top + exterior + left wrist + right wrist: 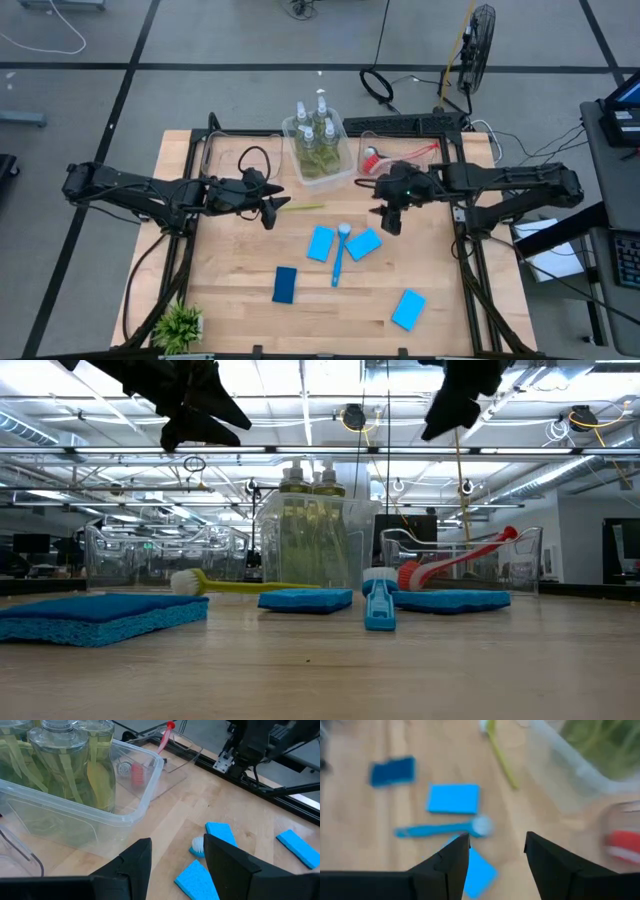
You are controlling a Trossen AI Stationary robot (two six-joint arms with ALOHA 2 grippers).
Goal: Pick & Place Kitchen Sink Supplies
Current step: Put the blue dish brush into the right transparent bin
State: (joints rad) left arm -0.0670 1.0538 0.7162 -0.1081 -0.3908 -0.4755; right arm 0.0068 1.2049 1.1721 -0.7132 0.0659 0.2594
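Hovering open-jawed, right gripper nearest the blue brush.

High view: brush lies just below-left of it, long axis nearly up-down, head nearer. Low view: both grippers hang well above the table. Right wrist view: brush lies crosswise ahead of spread fingers. Left gripper, spread too, hovers beside the green brush.

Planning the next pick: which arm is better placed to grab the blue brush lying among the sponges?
Probably the right. The right gripper, open, hovers nearest the blue brush. The left gripper, also open, sits farther away near the green brush.
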